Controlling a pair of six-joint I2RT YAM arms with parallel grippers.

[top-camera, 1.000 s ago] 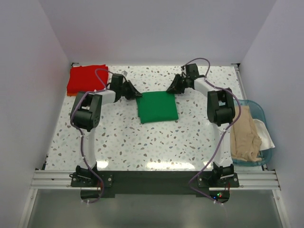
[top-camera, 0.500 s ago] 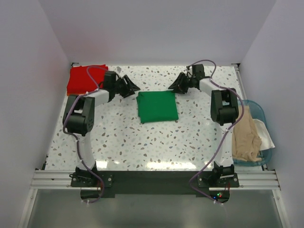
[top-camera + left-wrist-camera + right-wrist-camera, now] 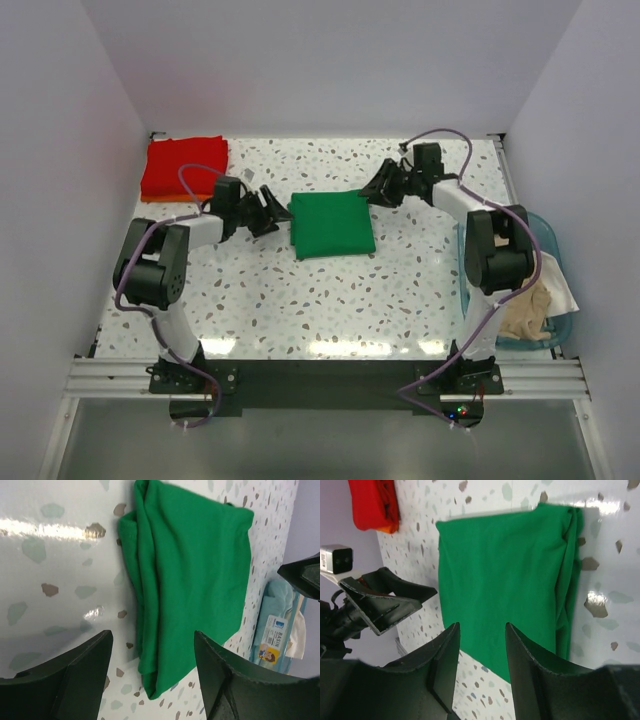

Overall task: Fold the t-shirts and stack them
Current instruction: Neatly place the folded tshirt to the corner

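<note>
A bright green t-shirt lies folded into a flat rectangle mid-table, also filling the left wrist view and the right wrist view. My left gripper is open just off its left edge, jaws wide, nothing between them. My right gripper is open at the shirt's far right corner, hovering over the cloth without holding it. A red t-shirt sits folded at the far left corner, with an orange t-shirt's edge under it. Beige and white t-shirts lie crumpled in the basket.
A translucent blue plastic basket stands at the table's right edge, partly under my right arm's elbow; its labelled wall shows in the left wrist view. White walls close in the table on the left, back and right.
My left gripper has opened, letting go of the green shirt's far left corner, and drawn toward me along its left edge. My right gripper opened wider and that arm's elbow swung over the basket.
</note>
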